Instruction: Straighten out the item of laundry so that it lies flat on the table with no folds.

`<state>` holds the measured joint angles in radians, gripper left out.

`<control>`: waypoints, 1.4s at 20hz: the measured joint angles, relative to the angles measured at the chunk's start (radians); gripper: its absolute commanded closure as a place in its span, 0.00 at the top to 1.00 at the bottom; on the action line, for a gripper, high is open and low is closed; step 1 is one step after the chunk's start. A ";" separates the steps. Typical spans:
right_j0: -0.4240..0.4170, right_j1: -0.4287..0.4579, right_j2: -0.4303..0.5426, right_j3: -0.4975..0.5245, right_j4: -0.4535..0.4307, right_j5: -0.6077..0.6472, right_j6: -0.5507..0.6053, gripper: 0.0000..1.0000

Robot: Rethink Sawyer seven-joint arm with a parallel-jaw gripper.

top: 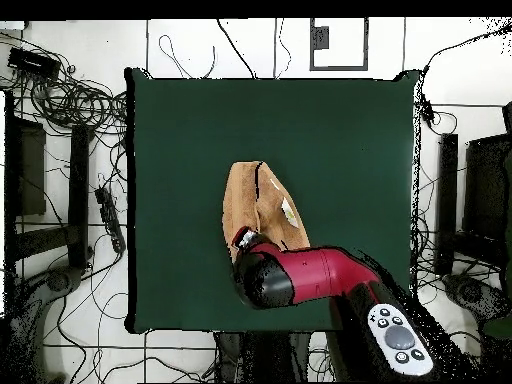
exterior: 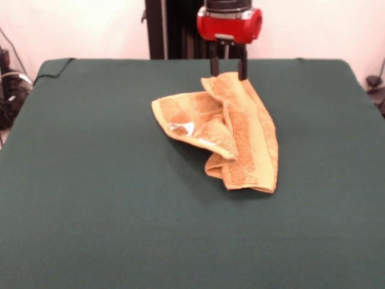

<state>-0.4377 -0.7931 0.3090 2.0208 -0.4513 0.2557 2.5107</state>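
The orange-tan towel [exterior: 240,135] lies crumpled and folded over itself near the middle of the dark green table [exterior: 90,180], towards the robot's side. Its white label [exterior: 183,128] shows in a fold on the left. My gripper [exterior: 228,73] hangs from the red arm head right at the towel's far corner. Its two black fingers [exterior: 213,66] stand apart on either side of that corner. In the overhead view the towel [top: 255,200] lies on the table [top: 180,130], and the red arm head [top: 275,280] covers the towel's near end and hides the gripper.
The black pedestal [exterior: 174,30] stands behind the table's far edge. Cables and black boxes [top: 60,180] lie on the floor beside the table, and a grey controller [top: 400,340] sits on the arm.
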 measured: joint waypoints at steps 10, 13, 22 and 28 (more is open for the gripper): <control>0.025 0.021 -0.009 0.008 -0.094 -0.008 0.000 1.00; 0.050 0.044 -0.024 0.008 -0.120 -0.027 0.000 1.00; 0.127 0.131 -0.105 0.006 -0.167 -0.121 0.000 1.00; 0.162 0.211 -0.162 0.004 -0.179 -0.193 0.000 1.00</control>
<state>-0.2753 -0.5819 0.1470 2.0250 -0.6307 0.0625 2.5107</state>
